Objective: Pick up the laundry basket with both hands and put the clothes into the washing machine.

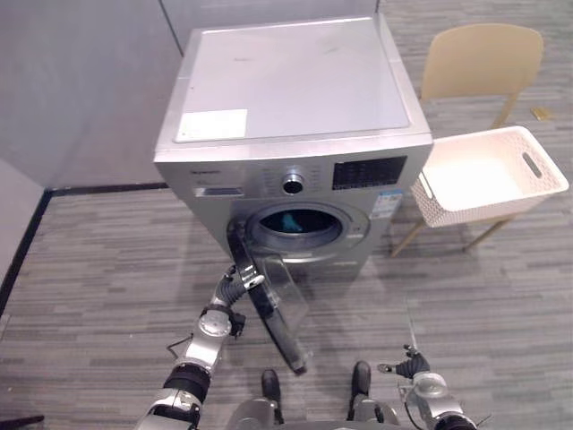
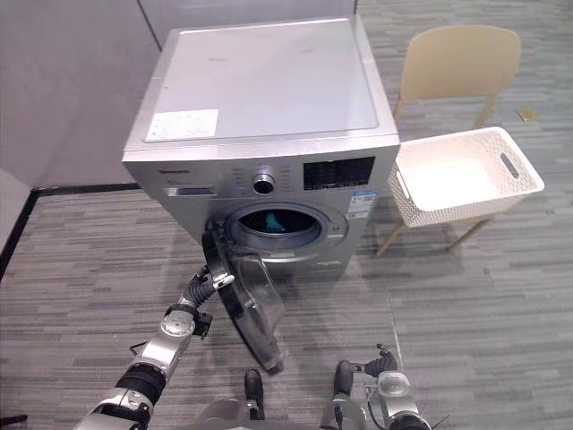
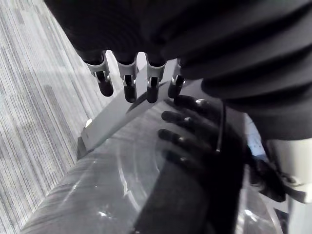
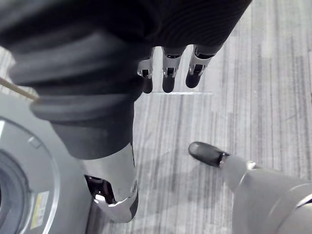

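Note:
The silver washing machine (image 1: 286, 90) stands ahead with its round door (image 1: 279, 309) swung open toward me. Something blue (image 1: 291, 218) lies inside the drum. The white laundry basket (image 1: 431, 204) rests on a beige chair (image 1: 479, 58) right of the machine; its inside looks bare. My left hand (image 1: 231, 288) is at the open door's outer side, its straight fingers (image 3: 127, 87) resting on the door's rim (image 3: 105, 126). Low at the right, my right hand (image 1: 410, 365) hangs over the floor, fingers (image 4: 168, 78) relaxed and holding nothing.
A grey wall with a black skirting strip (image 1: 107, 189) runs along the left. The open door juts into the floor space in front of the machine. A small tan object (image 1: 541, 113) lies on the floor behind the chair.

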Robot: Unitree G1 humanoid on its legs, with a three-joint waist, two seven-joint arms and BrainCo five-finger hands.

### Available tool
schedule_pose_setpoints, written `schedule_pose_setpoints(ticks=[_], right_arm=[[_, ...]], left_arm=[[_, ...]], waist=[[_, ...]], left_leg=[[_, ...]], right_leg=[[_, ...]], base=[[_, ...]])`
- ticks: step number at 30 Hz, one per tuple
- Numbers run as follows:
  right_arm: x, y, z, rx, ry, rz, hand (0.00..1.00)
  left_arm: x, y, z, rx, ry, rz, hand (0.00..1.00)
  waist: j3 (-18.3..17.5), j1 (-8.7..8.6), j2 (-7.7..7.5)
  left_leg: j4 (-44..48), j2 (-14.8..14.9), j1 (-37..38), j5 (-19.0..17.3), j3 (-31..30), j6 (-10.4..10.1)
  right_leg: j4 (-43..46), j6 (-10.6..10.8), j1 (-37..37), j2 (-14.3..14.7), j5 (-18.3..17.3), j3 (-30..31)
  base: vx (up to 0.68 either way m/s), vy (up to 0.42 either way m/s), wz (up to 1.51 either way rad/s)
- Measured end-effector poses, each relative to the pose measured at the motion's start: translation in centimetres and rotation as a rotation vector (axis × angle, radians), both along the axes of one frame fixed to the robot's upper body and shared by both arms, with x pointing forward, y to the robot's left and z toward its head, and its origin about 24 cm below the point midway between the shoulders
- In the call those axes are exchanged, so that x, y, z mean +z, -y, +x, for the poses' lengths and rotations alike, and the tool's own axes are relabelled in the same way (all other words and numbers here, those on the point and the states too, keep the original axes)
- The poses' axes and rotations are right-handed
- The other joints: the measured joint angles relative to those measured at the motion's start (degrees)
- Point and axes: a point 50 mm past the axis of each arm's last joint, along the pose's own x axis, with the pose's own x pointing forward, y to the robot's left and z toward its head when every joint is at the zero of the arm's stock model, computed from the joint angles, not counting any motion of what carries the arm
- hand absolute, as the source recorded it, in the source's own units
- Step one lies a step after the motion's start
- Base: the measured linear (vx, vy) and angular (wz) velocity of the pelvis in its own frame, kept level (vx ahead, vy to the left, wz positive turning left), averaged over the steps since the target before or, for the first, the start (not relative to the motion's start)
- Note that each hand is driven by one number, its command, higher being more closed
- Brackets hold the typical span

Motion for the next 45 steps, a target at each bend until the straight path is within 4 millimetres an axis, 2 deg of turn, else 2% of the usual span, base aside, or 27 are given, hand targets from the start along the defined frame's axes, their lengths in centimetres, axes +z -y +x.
schedule_pose_setpoints(ticks=[3,4,5,7,8,10,11,14,17,22,25,27,28,29,30,32,33,35,36,38,39,40,41,43,44,45], right_arm=[[0.4,0.3,0.6,-0.017,0.025,-0.016,0.00],[0.8,0.2,1.1,-0.030,0.058,-0.017,0.00],[1.0,0.2,1.4,-0.038,0.077,-0.017,0.00],[1.9,-0.2,2.4,-0.030,0.147,-0.015,0.00],[2.1,-0.4,2.6,-0.028,0.161,-0.011,0.00],[2.6,-1.3,3.4,-0.010,0.201,0.003,0.00],[2.9,-1.8,3.8,0.004,0.219,0.008,0.00],[3.7,-2.6,4.8,0.002,0.285,0.022,0.00],[4.1,-3.2,5.1,0.022,0.307,0.017,0.00],[4.0,-3.2,5.0,0.014,0.308,0.021,0.00],[3.6,-3.1,4.4,0.008,0.286,0.020,0.00],[3.0,-2.9,3.3,-0.001,0.255,0.019,0.00],[2.6,-3.0,2.9,-0.004,0.233,0.023,0.00],[2.4,-2.8,2.4,-0.012,0.220,0.021,0.00],[2.3,-2.7,2.3,-0.013,0.214,0.016,0.00],[1.8,-2.1,1.6,-0.041,0.178,0.007,0.00],[1.6,-1.9,1.4,-0.048,0.167,0.006,0.00],[0.9,-1.6,0.6,-0.066,0.118,0.007,0.00],[0.7,-1.4,0.3,-0.071,0.105,0.006,0.00],[0.3,-1.3,-0.4,-0.078,0.072,0.004,0.00],[0.2,-1.0,-0.6,-0.079,0.060,-0.003,0.00],[0.1,-1.0,-0.7,-0.079,0.056,-0.005,0.00],[0.0,-0.7,-0.9,-0.081,0.044,-0.010,0.00],[0.0,0.4,-1.0,-0.087,0.026,-0.035,0.00],[0.1,0.8,-0.9,-0.096,0.026,-0.043,0.00],[0.5,1.2,-0.1,-0.100,0.046,-0.050,0.00]], left_arm=[[1.9,0.0,2.7,0.027,0.036,-0.025,0.00],[3.4,-0.2,4.2,0.058,0.067,-0.050,0.00],[4.2,-0.2,4.9,0.061,0.086,-0.054,0.00],[8.0,0.5,7.6,0.039,0.187,-0.084,0.00],[9.4,1.1,8.4,0.024,0.225,-0.103,0.00],[14.0,2.7,10.7,-0.017,0.336,-0.170,0.00],[15.6,3.2,11.4,-0.032,0.364,-0.205,0.00],[16.7,4.1,11.8,-0.055,0.376,-0.261,0.00],[17.5,4.8,12.0,-0.067,0.396,-0.277,0.00],[17.5,5.1,11.7,-0.049,0.438,-0.305,0.00],[15.8,5.8,9.8,-0.065,0.497,-0.317,0.00],[13.3,6.3,8.0,-0.068,0.466,-0.332,0.00],[10.9,6.0,6.4,-0.052,0.422,-0.334,0.00],[8.3,5.3,4.6,-0.021,0.361,-0.330,0.00],[7.0,4.8,3.6,0.000,0.326,-0.327,0.00],[1.5,2.6,-1.1,0.108,0.155,-0.321,0.00],[0.3,1.8,-2.4,0.144,0.113,-0.321,0.00],[-3.4,-0.6,-6.8,0.267,-0.033,-0.318,0.00],[-4.2,-1.1,-7.8,0.294,-0.068,-0.318,0.00],[-6.7,-2.9,-11.6,0.402,-0.196,-0.303,0.00],[-7.5,-3.6,-12.9,0.445,-0.243,-0.297,0.00],[-7.6,-3.7,-13.1,0.451,-0.252,-0.296,0.00],[-8.1,-3.8,-13.7,0.467,-0.281,-0.301,0.00],[-9.0,-4.7,-15.1,0.534,-0.337,-0.300,0.00],[-9.2,-5.1,-15.6,0.565,-0.354,-0.296,0.00],[-9.4,-5.9,-16.3,0.599,-0.373,-0.278,0.00]], waist=[[0.8,-0.96,0.14],[2.0,-1.81,-0.05],[2.9,-2.04,-0.24],[4.2,-3.07,-0.75],[4.4,-3.11,-0.95],[5.5,-3.22,-1.57],[5.6,-3.75,-1.62],[6.2,-4.77,-1.62],[6.8,-4.60,-1.67],[6.9,-4.39,-1.65],[7.0,-3.78,-1.46],[7.0,-2.59,-1.32],[7.0,-2.13,-1.30],[6.9,-1.25,-1.15],[6.7,-0.93,-1.00],[5.3,0.96,-0.35],[4.9,1.42,-0.20],[4.2,3.54,0.21],[4.0,3.55,0.31],[1.7,4.17,0.40],[0.9,4.20,0.36],[0.9,4.11,0.33],[0.6,3.92,0.22],[-0.3,3.45,-0.09],[-0.3,3.66,-0.54],[-0.4,4.04,-1.04]], left_leg=[[0.1,0.0,-2.8,1.1,1.2,0.7],[0.0,0.1,-3.6,1.4,2.0,0.8],[0.1,0.2,-3.6,1.4,2.6,0.8],[0.4,0.5,-5.0,1.3,4.8,0.6],[0.6,0.6,-5.4,1.2,5.4,0.6],[0.9,0.9,-5.9,1.3,7.4,0.7],[1.0,1.1,-6.2,1.4,8.1,0.9],[1.2,1.5,-6.7,1.3,10.1,0.9],[1.5,2.1,-7.1,1.2,10.6,0.8],[1.9,2.8,-7.2,1.0,10.7,0.6],[1.9,3.2,-6.1,1.1,9.3,0.6],[1.8,3.5,-3.9,1.0,7.8,0.6],[1.7,3.9,-2.2,0.8,6.9,0.3],[1.7,4.0,-0.7,0.7,5.7,0.1],[1.6,4.0,-0.4,0.6,5.2,0.1],[0.8,3.9,0.9,0.6,3.5,0.1],[0.8,3.9,1.0,0.7,3.1,0.1],[0.4,3.4,1.9,0.8,0.3,0.0],[0.1,3.1,2.2,0.8,-0.6,0.0],[-1.0,1.9,2.8,1.7,-4.0,0.5],[-1.2,1.8,2.5,2.2,-2.8,0.8],[-1.0,1.8,2.4,2.3,-1.9,1.0],[-0.6,2.4,1.8,2.2,1.9,1.8],[3.1,4.4,0.8,2.6,15.1,3.9],[4.3,4.2,-0.2,2.5,17.8,4.4],[6.5,3.5,-2.1,1.9,21.4,5.9]], right_leg=[[0.0,-0.1,-3.2,0.0,1.7,1.3],[0.0,-0.4,-4.4,0.0,2.3,2.0],[0.0,-0.4,-4.7,0.0,2.3,2.4],[1.0,-0.4,-7.4,0.0,2.5,4.1],[1.4,-0.4,-8.3,0.0,2.5,4.7],[2.7,-0.5,-10.2,-0.1,2.6,6.7],[2.7,-0.6,-11.1,0.1,2.7,7.3],[3.4,-0.7,-12.9,0.6,2.8,9.0],[3.5,-0.9,-13.5,1.2,3.0,9.5],[3.6,-0.9,-13.4,1.8,3.0,9.4],[3.6,-1.2,-11.4,2.0,2.6,7.7],[3.6,-1.6,-8.3,2.1,1.4,5.9],[3.6,-2.1,-5.7,2.3,0.5,4.3],[3.7,-2.1,-3.4,2.3,-0.3,3.0],[3.7,-2.2,-2.5,2.3,-0.7,2.3],[3.6,-1.9,-0.3,2.0,-1.7,0.0],[3.5,-1.8,0.3,1.9,-1.8,-0.8],[3.1,-1.0,3.4,1.2,-2.6,-4.0],[3.0,-0.9,4.5,1.0,-2.9,-4.8],[2.9,0.1,7.9,-0.4,-4.4,-10.2],[3.1,0.7,9.7,-1.4,-5.2,-13.9],[3.2,0.9,10.2,-1.6,-5.3,-14.8],[3.6,1.5,11.6,-2.7,-6.0,-18.0],[6.4,3.7,13.9,-6.1,-8.1,-26.1],[7.5,4.1,14.2,-7.5,-8.4,-28.2],[8.0,4.1,14.8,-9.2,-8.4,-31.1]], base=[[-0.03,-0.005,-0.27],[-0.06,-0.012,-0.18],[-0.08,-0.027,-0.26],[-0.06,-0.022,-0.32],[-0.03,-0.003,-0.36],[-0.02,-0.001,-0.41],[0.00,-0.010,-0.35],[0.01,-0.020,-0.30],[0.01,-0.023,-0.14],[0.01,-0.016,-0.01],[0.04,-0.019,0.19],[0.06,-0.006,0.35],[0.07,0.003,0.51],[0.05,0.002,0.50],[0.04,0.006,0.44],[0.05,0.010,0.51],[0.08,0.015,0.58],[0.06,0.028,0.66],[0.05,0.044,0.88],[0.07,0.073,1.26],[0.08,0.080,1.24],[0.06,0.074,1.36],[0.04,0.103,1.56],[0.10,0.209,1.96],[0.11,0.287,1.54],[0.07,0.248,1.07]])
